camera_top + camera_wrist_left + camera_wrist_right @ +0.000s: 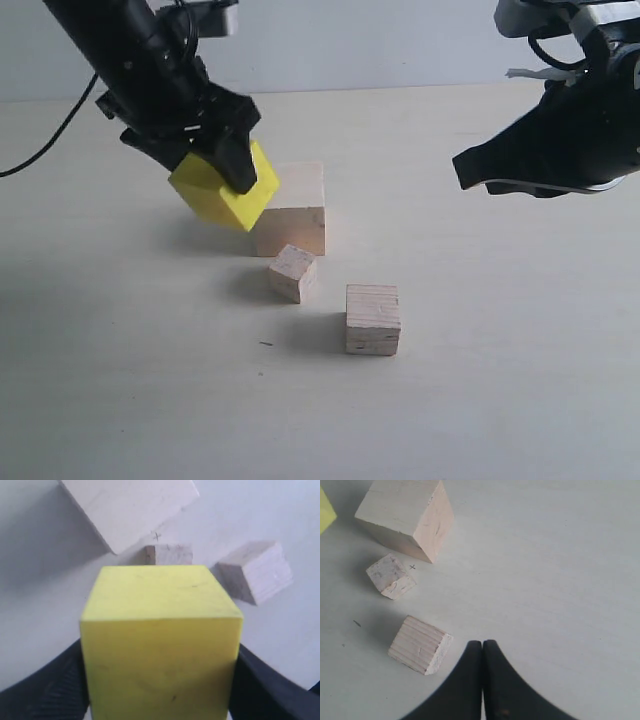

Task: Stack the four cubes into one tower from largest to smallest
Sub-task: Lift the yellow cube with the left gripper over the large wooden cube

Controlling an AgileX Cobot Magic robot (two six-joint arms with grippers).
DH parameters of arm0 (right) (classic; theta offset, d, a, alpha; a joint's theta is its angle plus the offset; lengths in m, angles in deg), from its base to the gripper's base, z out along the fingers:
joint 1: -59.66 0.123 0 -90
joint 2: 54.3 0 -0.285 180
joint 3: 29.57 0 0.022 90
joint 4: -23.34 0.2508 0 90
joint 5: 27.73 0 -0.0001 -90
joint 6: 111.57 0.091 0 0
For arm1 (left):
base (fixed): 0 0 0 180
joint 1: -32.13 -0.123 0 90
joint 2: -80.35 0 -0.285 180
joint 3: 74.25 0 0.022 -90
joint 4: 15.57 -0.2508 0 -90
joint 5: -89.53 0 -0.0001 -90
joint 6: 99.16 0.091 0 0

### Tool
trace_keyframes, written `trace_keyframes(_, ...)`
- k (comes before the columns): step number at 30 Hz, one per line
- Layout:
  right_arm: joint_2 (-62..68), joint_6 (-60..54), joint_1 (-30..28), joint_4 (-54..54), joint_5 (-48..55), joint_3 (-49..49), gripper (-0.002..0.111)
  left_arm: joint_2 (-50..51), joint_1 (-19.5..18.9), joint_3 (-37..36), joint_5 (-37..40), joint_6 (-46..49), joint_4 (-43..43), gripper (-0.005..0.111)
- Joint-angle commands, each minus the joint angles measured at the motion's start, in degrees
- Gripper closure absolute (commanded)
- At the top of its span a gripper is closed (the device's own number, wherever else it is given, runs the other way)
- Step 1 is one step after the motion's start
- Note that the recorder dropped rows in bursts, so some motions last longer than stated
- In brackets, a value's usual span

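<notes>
Pale table (500, 400); left pincer (205, 165) grips yellow cube (160, 645), tilted.

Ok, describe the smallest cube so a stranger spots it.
Find the largest pale cube near the exterior view's centre. In front of it, nearer that camera, sits the smallest cube. It is turned askew and smaller than the layered-grain cube beside it.

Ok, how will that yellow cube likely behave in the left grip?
Probably rigid: the yellow cube shows crisp flat faces between the fingers, so it should not deform. Its faces look smooth, and it hangs tilted beside the largest pale cube, so it might slip or land on an edge. Flat-sided, it should not roll.
</notes>
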Motion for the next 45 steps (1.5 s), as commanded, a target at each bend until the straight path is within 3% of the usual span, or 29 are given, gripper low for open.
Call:
trace_keyframes(1, 0.1, -0.1, 0.1, -0.2, -0.2, 0.3, 0.108, -0.8, 1.4, 5.8, 0.2, -12.6, -2.6, 0.107)
trace_keyframes(6, 0.1, 0.1, 0.1, 0.2, -0.3, 0.3, 0.108, -0.2, 5.5, 11.4, 0.2, -25.3, -9.9, 0.107)
trace_keyframes(12, 0.1, 0.1, 0.1, 1.6, -0.3, 0.3, 0.108, 5.1, 6.3, 11.9, 0.2, -32.4, -10.8, 0.107)
trace_keyframes(25, 0.1, 0.0, 0.1, 2.7, -0.1, 0.3, 0.108, 11.5, 6.9, 21.8, 0.2, -35.1, -10.6, 0.107)
trace_keyframes(31, -0.9, 2.9, 0.1, -0.9, -0.7, 0.3, 0.108, 13.5, 7.0, 22.0, 0.2, -35.5, -10.7, 0.107)
trace_keyframes(36, -5.4, 16.9, 0.1, -16.4, -1.7, 0.3, 0.108, 14.7, 7.0, 22.0, 0.2, -37.3, -10.7, 0.107)
trace_keyframes(45, -12.7, 16.5, 0.1, -13.5, 1.4, 0.3, 0.108, 15.5, 6.8, 23.1, 0.2, -38.4, -11.1, 0.107)
